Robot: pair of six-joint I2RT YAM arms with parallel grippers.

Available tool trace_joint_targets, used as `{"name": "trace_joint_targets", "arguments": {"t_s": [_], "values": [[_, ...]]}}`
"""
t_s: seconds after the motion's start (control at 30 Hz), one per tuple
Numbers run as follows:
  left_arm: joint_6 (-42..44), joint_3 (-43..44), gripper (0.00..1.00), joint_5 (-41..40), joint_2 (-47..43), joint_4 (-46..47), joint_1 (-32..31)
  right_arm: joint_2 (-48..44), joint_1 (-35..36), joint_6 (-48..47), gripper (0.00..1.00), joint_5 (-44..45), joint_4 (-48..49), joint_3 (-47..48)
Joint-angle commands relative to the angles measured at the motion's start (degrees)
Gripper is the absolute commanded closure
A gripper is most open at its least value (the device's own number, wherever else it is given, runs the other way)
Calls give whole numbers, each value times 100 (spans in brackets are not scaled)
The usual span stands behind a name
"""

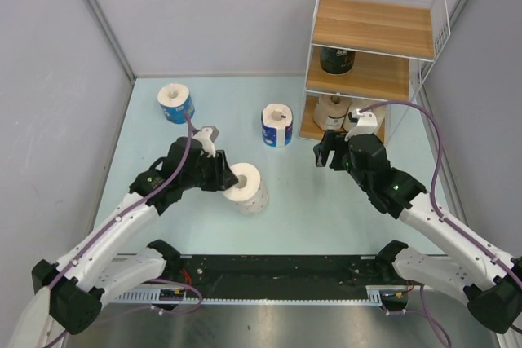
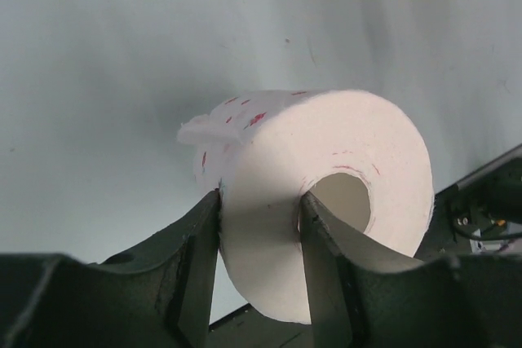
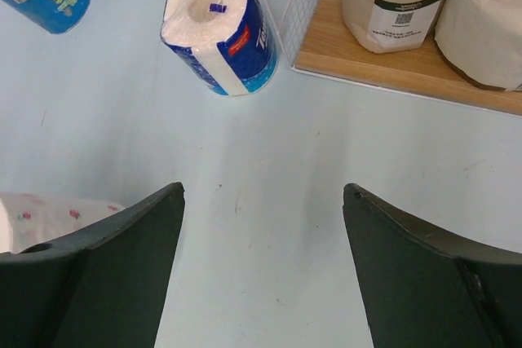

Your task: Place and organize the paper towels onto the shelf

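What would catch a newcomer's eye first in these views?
The left gripper is clamped on the white red-speckled roll at the middle of the table. Next comes the tall wire shelf at the far right, its top board bare, with a dark roll on the middle tier and two pale rolls at the bottom. Two blue rolls sit loose on the table.

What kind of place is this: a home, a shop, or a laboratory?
Probably a robot test cell in a laboratory: plain grey partition walls enclose the pale table, and two arms are mounted at its near edge.
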Motion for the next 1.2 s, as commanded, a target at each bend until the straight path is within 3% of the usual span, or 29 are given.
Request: {"name": "trace_joint_targets", "arguments": {"t_s": [0.0, 0.2, 0.43, 0.57, 0.8, 1.0, 1.17], "values": [[-328, 718, 53, -45, -49, 407, -519, -129, 48, 174, 17, 376, 42, 0], [-82, 1011, 53, 43, 593, 512, -1091, -445, 48, 112, 16, 657, -230, 0], [-284, 747, 54, 209, 1778, 1583, -2092, -761, 31, 130, 15, 745, -678, 0], [-372, 702, 55, 157, 1947, 1594, -2129, -850, 39, 147, 14, 737, -950, 0], [-56, 860, 53, -625, 1798, 1058, -2120, -683, 22, 138, 11, 263, -1171, -79], [-65, 791, 51, -977, 1666, 952, -2102, -997, 13, 1068, 2, -815, -873, -587], [-100, 580, 51, -1100, 1508, 926, -1953, -1534, 4, 2446, 1, -1820, 392, -1798]]}}
